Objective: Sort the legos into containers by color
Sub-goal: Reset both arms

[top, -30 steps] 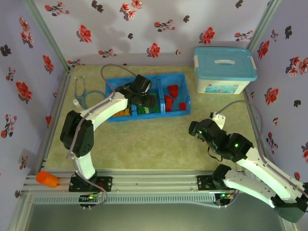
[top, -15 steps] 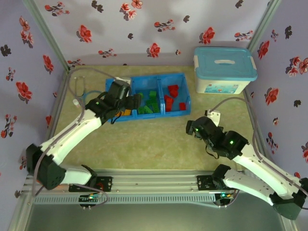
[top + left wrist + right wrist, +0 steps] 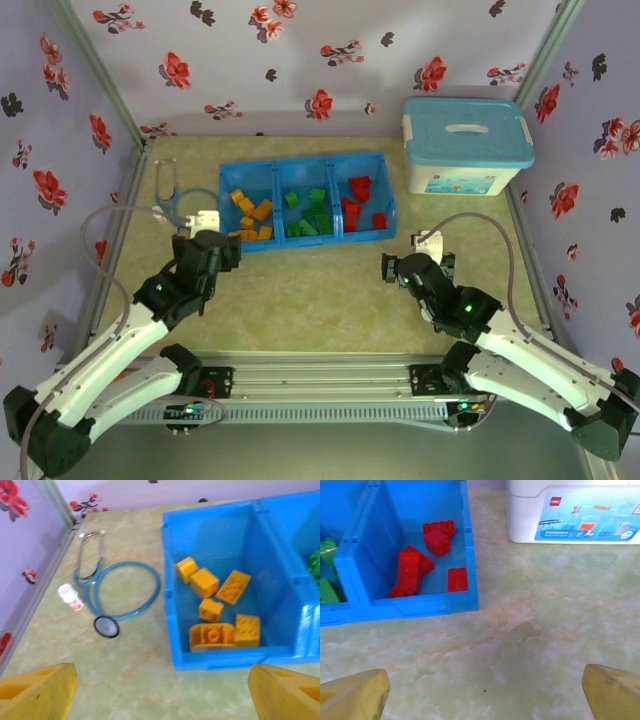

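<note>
Hovering well above the worktop [image 3: 320, 300], both arms are pointing toward the blue tray [image 3: 330, 238], which is sitting at the far middle. The left claw [image 3: 207, 238] is standing wide open and gripping nothing, its yellow fingertips [image 3: 37, 695] framing the tray's near-left corner. The right claw [image 3: 398, 266] is likewise gaping fully and carrying nothing, just in front of the tray's right end and not touching it. Sorted by color, orange-yellow legos [image 3: 215, 607] are lying in the left compartment, green legos [image 3: 308, 213] in the middle one, and red legos [image 3: 412, 572] in the right one. A stethoscope [image 3: 120, 592] and a small white bottle [image 3: 70, 596] are resting on the worktop just left of the tray. A white box [image 3: 467, 150] with a light-blue lid is standing near the tray's right end.
</note>
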{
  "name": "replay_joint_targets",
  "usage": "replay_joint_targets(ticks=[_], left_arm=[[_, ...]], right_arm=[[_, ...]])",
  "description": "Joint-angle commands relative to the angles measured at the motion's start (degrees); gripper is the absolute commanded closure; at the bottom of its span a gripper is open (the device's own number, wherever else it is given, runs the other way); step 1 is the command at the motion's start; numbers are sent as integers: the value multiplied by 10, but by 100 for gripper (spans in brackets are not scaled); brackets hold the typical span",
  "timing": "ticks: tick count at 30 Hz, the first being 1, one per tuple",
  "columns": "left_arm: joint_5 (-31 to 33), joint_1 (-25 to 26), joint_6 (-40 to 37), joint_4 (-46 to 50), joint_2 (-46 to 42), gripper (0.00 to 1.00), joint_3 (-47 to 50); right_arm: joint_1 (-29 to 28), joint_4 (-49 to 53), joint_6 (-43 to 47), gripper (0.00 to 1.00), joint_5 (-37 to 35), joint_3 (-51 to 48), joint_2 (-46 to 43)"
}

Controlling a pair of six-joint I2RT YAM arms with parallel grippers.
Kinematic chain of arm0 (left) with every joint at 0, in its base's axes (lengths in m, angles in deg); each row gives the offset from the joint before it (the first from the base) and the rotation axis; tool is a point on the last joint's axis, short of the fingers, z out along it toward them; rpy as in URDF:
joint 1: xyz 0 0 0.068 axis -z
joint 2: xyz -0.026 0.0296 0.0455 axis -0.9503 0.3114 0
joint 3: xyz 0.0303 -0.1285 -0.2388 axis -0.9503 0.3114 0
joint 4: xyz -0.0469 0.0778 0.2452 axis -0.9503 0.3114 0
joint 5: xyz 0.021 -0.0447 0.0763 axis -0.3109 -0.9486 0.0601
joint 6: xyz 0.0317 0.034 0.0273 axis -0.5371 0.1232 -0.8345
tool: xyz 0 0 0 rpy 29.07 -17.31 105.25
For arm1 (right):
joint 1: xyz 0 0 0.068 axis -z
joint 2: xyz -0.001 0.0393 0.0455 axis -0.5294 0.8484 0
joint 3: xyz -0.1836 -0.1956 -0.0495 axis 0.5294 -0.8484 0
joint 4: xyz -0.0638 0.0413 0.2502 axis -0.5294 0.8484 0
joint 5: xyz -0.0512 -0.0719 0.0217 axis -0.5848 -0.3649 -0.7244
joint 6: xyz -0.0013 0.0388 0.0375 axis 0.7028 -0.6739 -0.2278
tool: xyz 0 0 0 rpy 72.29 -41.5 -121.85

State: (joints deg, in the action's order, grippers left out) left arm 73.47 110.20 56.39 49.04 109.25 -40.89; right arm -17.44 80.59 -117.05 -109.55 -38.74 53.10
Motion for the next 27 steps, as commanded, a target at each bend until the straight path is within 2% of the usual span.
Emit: replay_joint_targets(ticks=[1,3,9,13,16,18,22,24,26,27], left_arm=[[85,-1,-4,-10,-42,11,46],[106,-1,3,-14,-69,11,70],[183,-1,0,-38,-105,12,114],[201,-1,-28,-100,-93,12,143],[218,-2,-38,-133,-72,11,159],[224,-2,-49,-144,-63,11,160],[249,-8,-83,-200,-47,11,187],[256,-11,-84,-224,-44,11,208],[259,-15,-82,-252,-44,11,237],[259,-19,-81,-273,-44,11,252]], right_arm=[[-3,-44,35,1,-80,-31,-5],[-3,-58,26,1,-113,-54,-7],[-3,-123,78,1,-146,-87,-9],[-3,-142,167,1,-186,-71,-9],[16,-193,242,1,-221,-95,-16],[48,-228,261,1,-208,-131,-45],[100,-269,241,1,-174,-210,-105],[121,-299,236,1,-171,-259,-171],[137,-251,226,1,-151,-266,-243],[142,-263,235,1,-146,-280,-280]])
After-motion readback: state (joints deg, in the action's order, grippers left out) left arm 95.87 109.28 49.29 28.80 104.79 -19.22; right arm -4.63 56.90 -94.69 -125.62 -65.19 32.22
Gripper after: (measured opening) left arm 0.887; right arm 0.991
